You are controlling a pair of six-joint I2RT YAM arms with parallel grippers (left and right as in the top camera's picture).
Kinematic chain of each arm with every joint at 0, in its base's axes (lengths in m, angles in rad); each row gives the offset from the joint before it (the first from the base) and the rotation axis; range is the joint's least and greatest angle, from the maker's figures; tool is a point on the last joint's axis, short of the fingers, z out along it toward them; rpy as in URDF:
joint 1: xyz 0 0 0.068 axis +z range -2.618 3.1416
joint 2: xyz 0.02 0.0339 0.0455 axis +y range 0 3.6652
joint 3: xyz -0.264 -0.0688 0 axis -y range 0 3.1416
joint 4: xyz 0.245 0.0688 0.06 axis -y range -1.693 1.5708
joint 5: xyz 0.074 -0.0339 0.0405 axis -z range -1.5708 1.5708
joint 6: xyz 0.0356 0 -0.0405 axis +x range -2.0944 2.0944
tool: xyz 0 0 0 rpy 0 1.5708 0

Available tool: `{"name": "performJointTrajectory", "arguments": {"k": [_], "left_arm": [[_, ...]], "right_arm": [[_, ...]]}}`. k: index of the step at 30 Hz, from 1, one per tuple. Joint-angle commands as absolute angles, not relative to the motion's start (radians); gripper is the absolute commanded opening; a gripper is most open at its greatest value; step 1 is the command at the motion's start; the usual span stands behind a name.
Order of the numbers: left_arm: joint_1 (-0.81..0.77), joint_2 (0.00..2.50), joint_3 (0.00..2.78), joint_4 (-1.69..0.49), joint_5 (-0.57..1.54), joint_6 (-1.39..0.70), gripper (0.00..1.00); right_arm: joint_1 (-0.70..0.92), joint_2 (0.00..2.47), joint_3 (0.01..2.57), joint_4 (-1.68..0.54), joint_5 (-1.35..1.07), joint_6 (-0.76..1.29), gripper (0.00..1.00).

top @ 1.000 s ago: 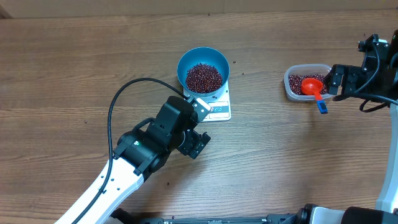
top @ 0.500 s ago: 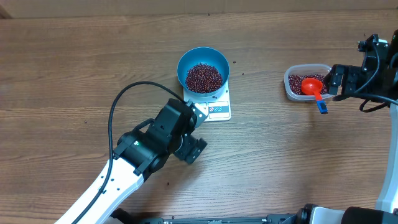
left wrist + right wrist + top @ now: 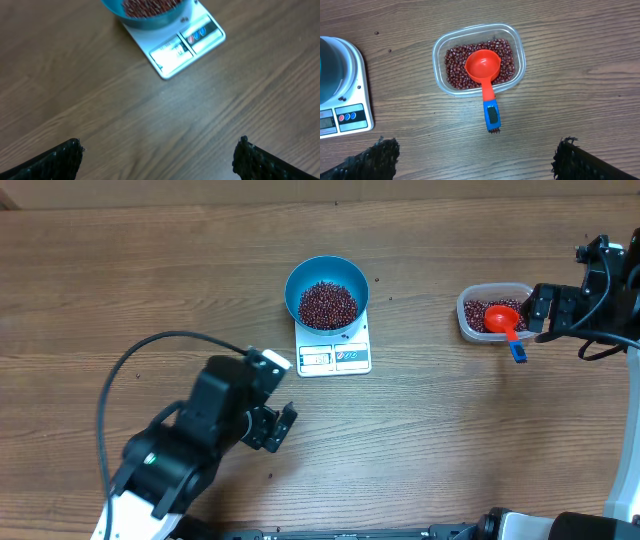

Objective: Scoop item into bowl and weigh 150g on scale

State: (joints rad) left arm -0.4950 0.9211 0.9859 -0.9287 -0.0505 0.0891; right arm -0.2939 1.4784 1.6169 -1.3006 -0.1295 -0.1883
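The beans (image 3: 328, 304) lie as a maroon heap in the bottom of the blue bowl (image 3: 296, 288), well below its rim; the bowl stands on the far part of the white scale (image 3: 334, 358), leaving the display and buttons uncovered, though the reading is too small to make out; a second lot of beans sits in the clear tub (image 3: 438, 46) off to the robot's right, well apart from the scale, with the red scoop (image 3: 483, 65) resting cup-up on them and its blue handle hanging over the tub's near rim; the left gripper (image 3: 157, 157) hovers over bare table (image 3: 120, 270) near the scale's front, fingers wide apart and holding nothing; the right gripper (image 3: 475, 152) hangs well above the scoop handle, likewise spread and empty; with the scoop set down and both arms off, this looks like the checking stage; if the weight falls short, the next move calls for the right gripper to close on the blue handle, lift a small portion and tip it gently into the bowl without nudging the scale.
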Motion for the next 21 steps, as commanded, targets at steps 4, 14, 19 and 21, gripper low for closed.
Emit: {"name": "performJointTrajectory", "arguments": {"k": [4,14,19,21], "left_arm": [[-0.433,0.818,0.984,-0.897,-0.051,0.104,0.99],[-0.332,0.723,0.982,-0.72,-0.047,0.097,0.99],[-0.291,0.678,0.961,-0.66,-0.047,0.097,0.99],[-0.28,0.655,0.927,-0.608,-0.047,0.096,0.99]], "right_arm": [[-0.295,1.475,1.637,-1.296,-0.124,-0.196,1.0],[-0.295,1.475,1.637,-1.296,-0.124,-0.196,1.0],[-0.295,1.475,1.637,-1.296,-0.124,-0.196,1.0],[-0.295,1.475,1.637,-1.296,-0.124,-0.196,1.0]]}}
